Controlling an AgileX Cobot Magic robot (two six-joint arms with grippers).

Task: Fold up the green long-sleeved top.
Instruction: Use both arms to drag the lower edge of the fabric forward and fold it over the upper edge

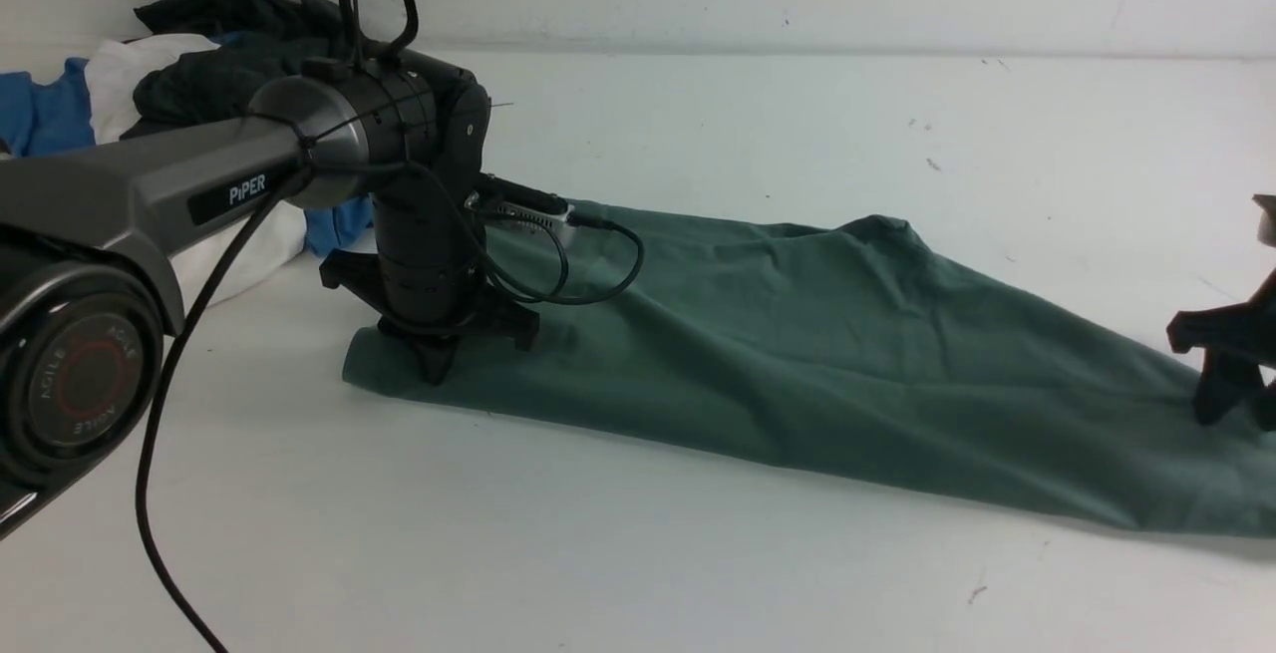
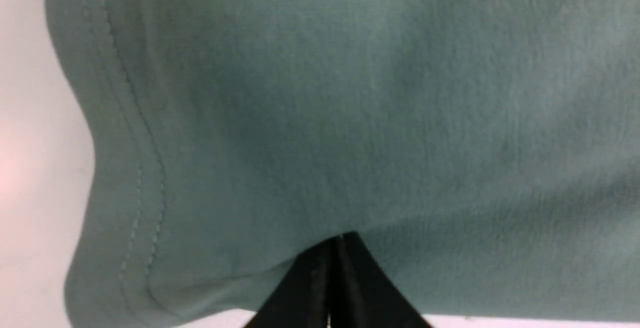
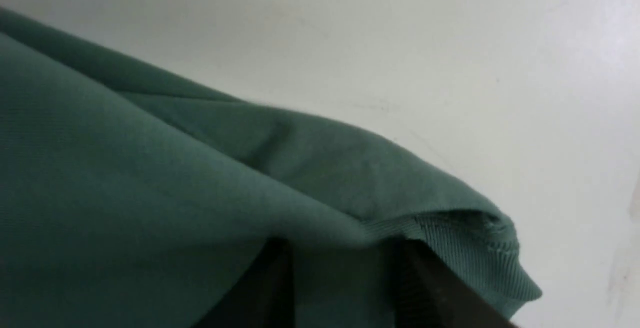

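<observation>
Sage-green cotton: the green long-sleeved top (image 1: 847, 354) is lying stretched across the table (image 1: 598, 553). Left gripper (image 1: 434, 359) is pinching the hem corner, jaws pressed together. Right gripper (image 3: 345, 248) jaws are standing apart astride the ribbed edge (image 3: 470, 248); can't tell if biting. Worth securing that end before lifting both level.

A white, lightly scuffed table (image 1: 698, 563) filled the scene. A green long-sleeved top (image 1: 847, 344) lay stretched across it from left to right in loose folds. A heap of blue, white and dark clothes (image 1: 199, 70) sat at the far left.
</observation>
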